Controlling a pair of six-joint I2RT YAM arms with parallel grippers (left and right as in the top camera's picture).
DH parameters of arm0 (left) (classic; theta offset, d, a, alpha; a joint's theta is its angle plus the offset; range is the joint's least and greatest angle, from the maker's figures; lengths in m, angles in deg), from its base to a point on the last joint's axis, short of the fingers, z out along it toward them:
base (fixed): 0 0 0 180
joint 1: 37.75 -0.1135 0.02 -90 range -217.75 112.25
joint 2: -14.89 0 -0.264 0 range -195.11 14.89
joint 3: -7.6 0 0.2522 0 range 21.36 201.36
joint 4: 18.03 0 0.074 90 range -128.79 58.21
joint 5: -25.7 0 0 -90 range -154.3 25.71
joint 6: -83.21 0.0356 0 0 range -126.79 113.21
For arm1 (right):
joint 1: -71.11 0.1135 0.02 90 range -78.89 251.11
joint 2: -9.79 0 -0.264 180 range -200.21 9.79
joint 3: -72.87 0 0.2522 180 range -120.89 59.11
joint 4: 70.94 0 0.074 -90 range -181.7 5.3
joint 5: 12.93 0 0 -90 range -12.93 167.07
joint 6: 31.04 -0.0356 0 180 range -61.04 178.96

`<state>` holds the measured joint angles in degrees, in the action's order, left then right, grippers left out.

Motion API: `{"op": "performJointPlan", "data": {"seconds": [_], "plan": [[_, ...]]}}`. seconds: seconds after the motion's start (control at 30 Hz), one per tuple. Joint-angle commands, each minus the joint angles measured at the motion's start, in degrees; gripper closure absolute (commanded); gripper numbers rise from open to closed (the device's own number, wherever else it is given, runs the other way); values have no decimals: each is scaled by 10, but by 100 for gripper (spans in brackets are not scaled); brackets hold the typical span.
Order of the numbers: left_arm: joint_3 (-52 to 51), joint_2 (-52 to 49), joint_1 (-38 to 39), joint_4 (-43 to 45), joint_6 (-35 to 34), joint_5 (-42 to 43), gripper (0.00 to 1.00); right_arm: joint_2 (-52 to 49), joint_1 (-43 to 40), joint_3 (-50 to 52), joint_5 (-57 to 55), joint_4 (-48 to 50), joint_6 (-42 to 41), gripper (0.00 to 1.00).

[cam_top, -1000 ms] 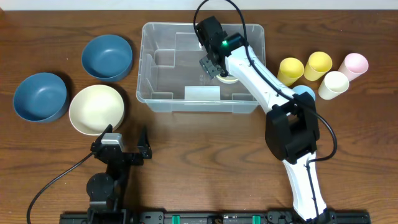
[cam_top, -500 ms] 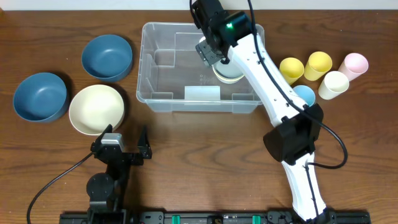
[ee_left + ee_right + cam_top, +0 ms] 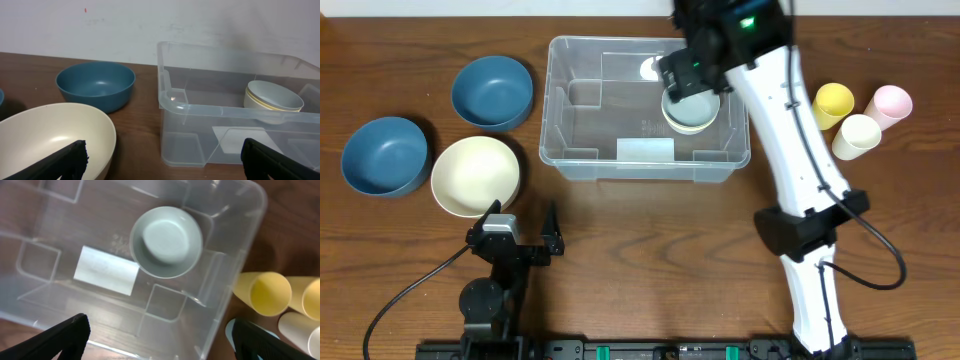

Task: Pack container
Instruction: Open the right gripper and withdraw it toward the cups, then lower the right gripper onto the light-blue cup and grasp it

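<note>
Clear plastic container (image 3: pixel 590 120) sits mid-worktop, long axis left to right. Right gripper (image 3: pixel 688 78) hangs over the pale bowl (image 3: pixel 691 110) inside, jaws apart, empty. Left gripper (image 3: pixel 517 233), jaws wide, is nearer the cream bowl (image 3: pixel 475 176).

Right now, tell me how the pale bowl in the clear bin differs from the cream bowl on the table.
The pale bowl sits inside the bin; the cream bowl stands on the table, left of the bin. The pale bowl is greyish white, the cream bowl warmer and yellowish. From overhead, the pale bowl looks narrower than the cream bowl. Both are round, upright and empty.
</note>
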<state>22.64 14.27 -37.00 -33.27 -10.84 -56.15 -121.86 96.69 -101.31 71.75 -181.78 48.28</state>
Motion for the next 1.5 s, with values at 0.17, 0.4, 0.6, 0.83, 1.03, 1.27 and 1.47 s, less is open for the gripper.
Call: {"op": "performJointPlan", "data": {"seconds": [0.17, 0.4, 0.6, 0.83, 1.03, 1.27, 1.47], "plan": [[-10, 3, -3, -19, 7, 4, 2, 127, -92, 99, 52, -3, -26, 10], [-10, 3, -3, -19, 8, 4, 2, 175, -105, 256, 57, -2, -10, 21], [-10, 3, -3, -19, 7, 4, 2, 175, -126, 362, 21, -2, -67, 28], [-10, 3, -3, -19, 8, 4, 2, 175, -216, 398, 21, 0, -69, 33], [-10, 3, -3, -19, 8, 4, 2, 175, -291, 434, 31, 36, -71, 36], [-10, 3, -3, -19, 8, 4, 2, 175, -340, 544, 64, 120, -90, 40], [-10, 3, -3, -19, 8, 4, 2, 175, -354, 623, 88, 186, -90, 41]]}}
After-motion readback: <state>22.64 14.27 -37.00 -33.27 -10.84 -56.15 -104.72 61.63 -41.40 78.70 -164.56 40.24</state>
